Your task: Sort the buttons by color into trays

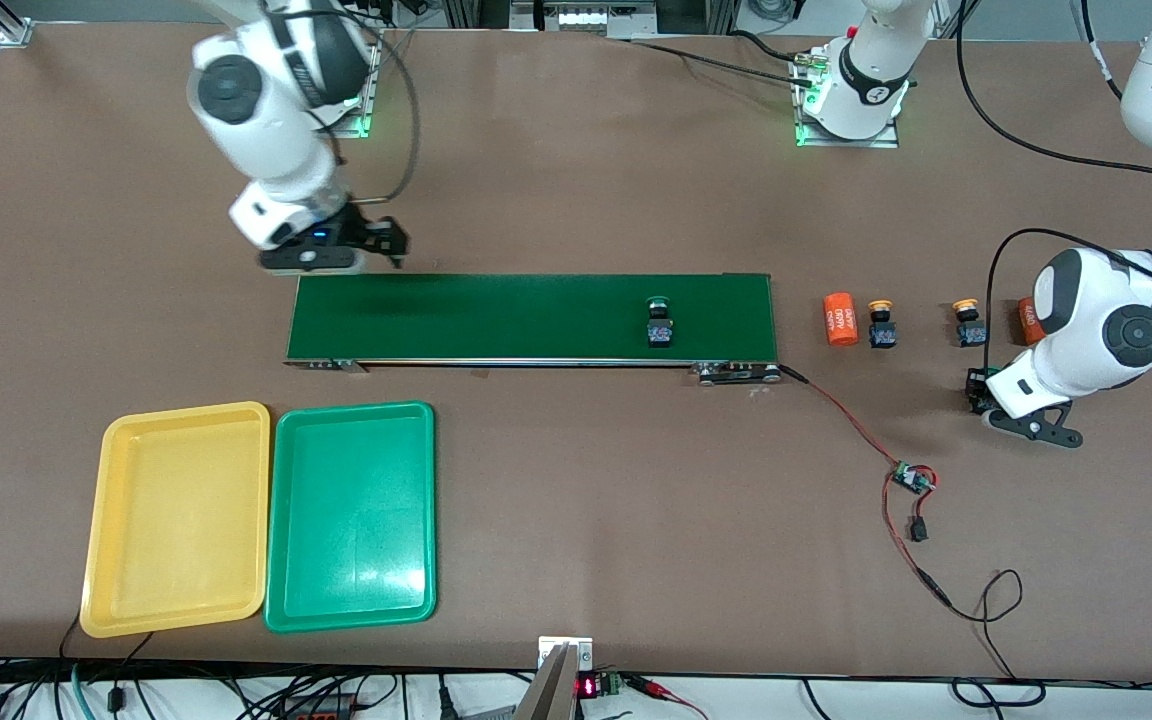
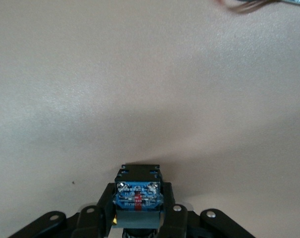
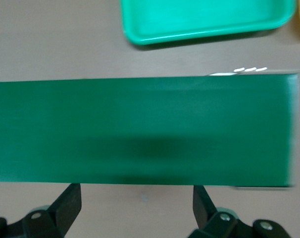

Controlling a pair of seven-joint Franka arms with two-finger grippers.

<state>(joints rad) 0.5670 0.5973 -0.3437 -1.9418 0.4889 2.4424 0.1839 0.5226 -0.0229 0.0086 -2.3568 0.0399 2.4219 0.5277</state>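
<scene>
Right now the left gripper (image 2: 137, 220), low over the bare tabletop at the left arm's end, is clamped on a blue-and-black push-button switch (image 2: 137, 193); cap colour hidden. Lift straight up w/o tilting, keep it square btwn the fingers, then set it on the long dark-green conveyor belt (image 1: 531, 317). Right gripper (image 1: 376, 243) is moving fast, jaws wide, over the belt's other end. Yellow plastic tray (image 1: 176, 515) & green plastic tray (image 1: 351, 515) lie nearer the front camera.
</scene>
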